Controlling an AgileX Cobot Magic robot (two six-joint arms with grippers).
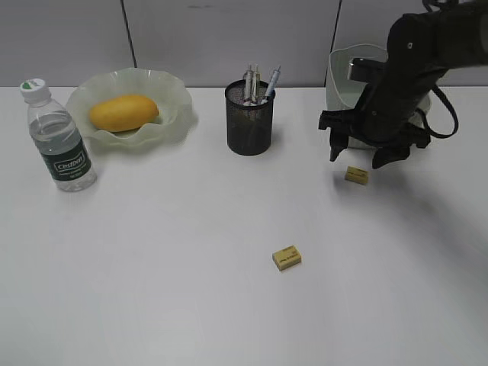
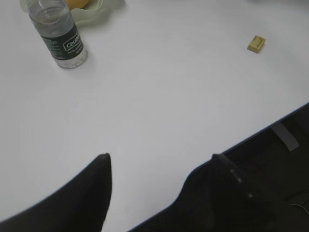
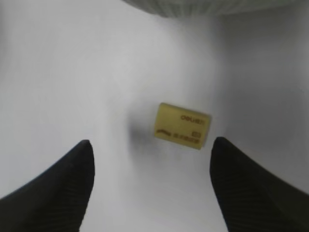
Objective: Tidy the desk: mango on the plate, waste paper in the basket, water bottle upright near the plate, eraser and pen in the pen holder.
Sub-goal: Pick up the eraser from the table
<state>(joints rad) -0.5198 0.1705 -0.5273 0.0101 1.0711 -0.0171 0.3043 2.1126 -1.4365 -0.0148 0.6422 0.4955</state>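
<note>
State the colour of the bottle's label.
Dark green with white lettering on the water bottle; clearest in the exterior view.

White tabletop [image 1: 152,290] fills most of the exterior view, plain, matte, evenly lit, soft shadows only. At 12 o'clock a pale grey partition wall [image 1: 229,38] runs along the far edge, split into panels by two dark vertical seams, one at 11 o'clock, one at 1 o'clock. In the left wrist view the tabletop's near edge [image 2: 270,126] cuts diagonally at 4 o'clock, dark floor area [image 2: 285,164] beyond it, detail unclear.
</note>
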